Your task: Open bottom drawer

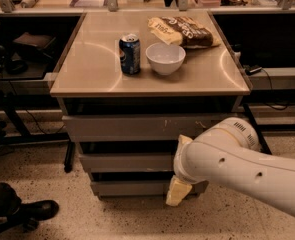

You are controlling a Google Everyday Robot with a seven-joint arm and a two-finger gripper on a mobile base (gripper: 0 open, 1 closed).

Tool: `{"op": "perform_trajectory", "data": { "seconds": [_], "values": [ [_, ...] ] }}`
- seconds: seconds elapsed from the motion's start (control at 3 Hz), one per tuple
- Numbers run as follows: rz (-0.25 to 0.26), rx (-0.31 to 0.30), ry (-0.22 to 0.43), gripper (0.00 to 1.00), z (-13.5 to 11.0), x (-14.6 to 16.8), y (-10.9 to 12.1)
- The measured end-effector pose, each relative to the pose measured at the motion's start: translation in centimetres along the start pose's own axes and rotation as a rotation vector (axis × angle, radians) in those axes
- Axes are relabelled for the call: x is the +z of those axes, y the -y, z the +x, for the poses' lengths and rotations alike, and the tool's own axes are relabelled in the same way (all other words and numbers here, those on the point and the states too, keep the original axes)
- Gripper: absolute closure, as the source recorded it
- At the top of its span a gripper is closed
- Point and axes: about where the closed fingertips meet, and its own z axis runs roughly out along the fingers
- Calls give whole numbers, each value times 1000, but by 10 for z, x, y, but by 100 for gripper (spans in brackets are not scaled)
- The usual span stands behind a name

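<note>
While the bottom drawer (pixel 129 188) looks shut at the foot of the cabinet (pixel 112 128), its long front running left to right, the gripper (pixel 178 192) hangs just before that front's right end, fully open.
</note>
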Motion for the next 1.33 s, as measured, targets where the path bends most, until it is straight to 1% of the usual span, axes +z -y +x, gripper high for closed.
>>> {"op": "perform_trajectory", "data": {
  "seconds": [0.33,0.67,1.0,1.33],
  "values": [
    [48,-45,25,0,-25,8,11],
    [-10,-30,57,0,-23,29,-4],
    [-111,8,104,0,-20,89,-45],
    [-200,88,120,0,-11,152,-82]
  ]
}}
